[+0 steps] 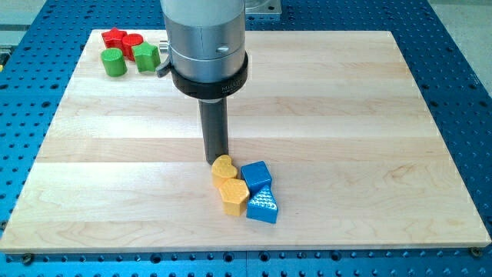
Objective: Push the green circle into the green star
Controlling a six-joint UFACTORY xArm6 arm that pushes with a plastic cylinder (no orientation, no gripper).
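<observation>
The green circle stands at the board's top left. The green star is just to its right, a small gap apart. My tip is far from both, near the board's lower middle, touching the top edge of a yellow heart.
A red star and a red circle sit just above the green pair. Below my tip lie a yellow hexagon, a blue cube and a blue triangle, packed together. The wooden board rests on a blue perforated table.
</observation>
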